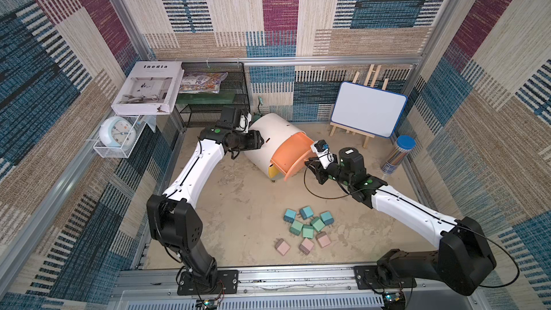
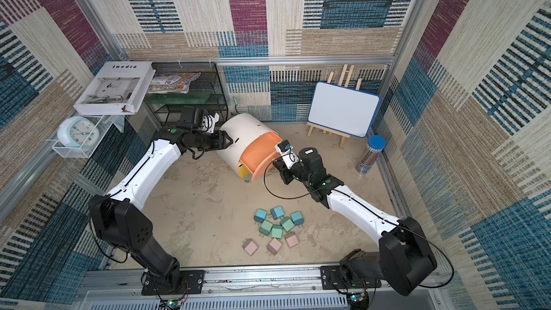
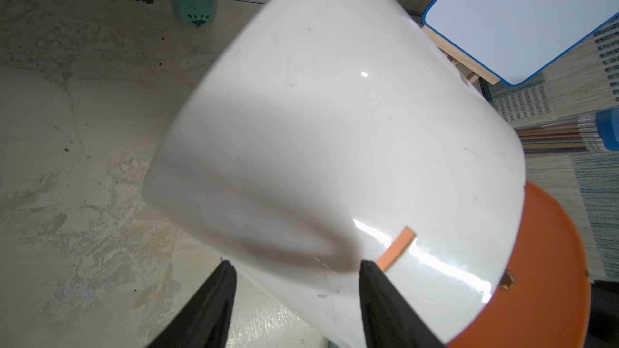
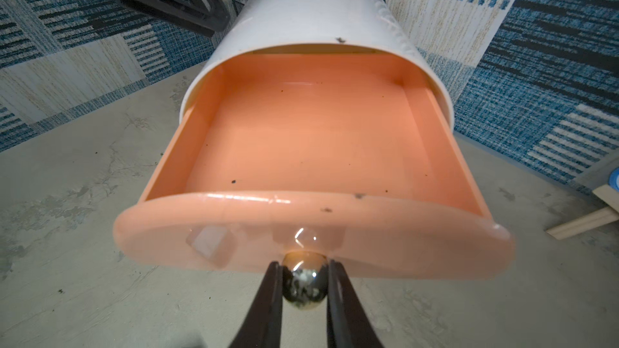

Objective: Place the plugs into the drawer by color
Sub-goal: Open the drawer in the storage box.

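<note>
Cabinet (image 1: 269, 132) white; top drawer (image 4: 301, 135) peach inside and out, flecked with dark specks; knob (image 4: 304, 284) shiny dark silver; a sliver of yellow drawer (image 1: 272, 172) beneath. Plugs (image 1: 308, 231) pastel: three light blue, three mint green, three dusty pink. Floor (image 1: 238, 204) mottled beige. Walls (image 1: 280, 10) a patchwork of striped blue, magenta, tan and cream. Whiteboard (image 1: 368, 108) white, blue-rimmed. Shelf (image 1: 235, 82) black mesh. Clock (image 1: 117, 134) pale blue. Arms (image 1: 193, 168) white with black joints
</note>
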Motion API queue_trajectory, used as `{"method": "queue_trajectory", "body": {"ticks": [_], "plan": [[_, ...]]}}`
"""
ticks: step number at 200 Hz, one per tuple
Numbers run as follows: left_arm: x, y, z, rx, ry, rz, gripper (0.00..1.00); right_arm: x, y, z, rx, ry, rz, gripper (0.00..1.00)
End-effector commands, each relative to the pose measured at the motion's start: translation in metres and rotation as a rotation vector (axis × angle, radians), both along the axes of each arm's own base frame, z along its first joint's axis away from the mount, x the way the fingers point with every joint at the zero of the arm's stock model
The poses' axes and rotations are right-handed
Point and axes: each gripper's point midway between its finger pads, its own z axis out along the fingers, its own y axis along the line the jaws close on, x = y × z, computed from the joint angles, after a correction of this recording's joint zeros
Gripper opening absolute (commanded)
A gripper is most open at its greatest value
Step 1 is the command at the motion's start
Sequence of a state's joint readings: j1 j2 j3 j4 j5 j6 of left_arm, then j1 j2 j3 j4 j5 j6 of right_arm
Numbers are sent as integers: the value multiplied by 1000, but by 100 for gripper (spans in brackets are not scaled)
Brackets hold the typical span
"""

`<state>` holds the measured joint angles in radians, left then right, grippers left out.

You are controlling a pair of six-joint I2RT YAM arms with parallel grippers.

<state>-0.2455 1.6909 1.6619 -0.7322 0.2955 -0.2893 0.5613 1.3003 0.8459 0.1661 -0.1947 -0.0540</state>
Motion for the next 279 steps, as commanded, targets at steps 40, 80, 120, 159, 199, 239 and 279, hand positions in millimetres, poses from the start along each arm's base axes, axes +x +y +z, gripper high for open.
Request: {"method": "queue_trajectory", "body": {"ticks": [40,80,120,159,199,239,279], "plan": [[-1,-1,4,-15,-15,-4,63,-13,-8,4,17,20,-17,16],[-3,-3,4,-25,-9,-11,63,-13,-6,-4,13,41,-15,20],[-5,-4,3,-31,-4,-16,63,-6,-1,-3,9,36,-13,21],[-7,-5,3,-35,-6,-24,63,-1,3,5,8,19,-9,24],[-9,-6,2,-37,-6,-27,63,2,8,12,19,13,3,29],[-11,-6,7,-42,-14,-27,63,5,9,-3,-2,48,1,39],[-18,-4,18,-51,-35,-15,64,-2,6,4,8,51,1,55]]}}
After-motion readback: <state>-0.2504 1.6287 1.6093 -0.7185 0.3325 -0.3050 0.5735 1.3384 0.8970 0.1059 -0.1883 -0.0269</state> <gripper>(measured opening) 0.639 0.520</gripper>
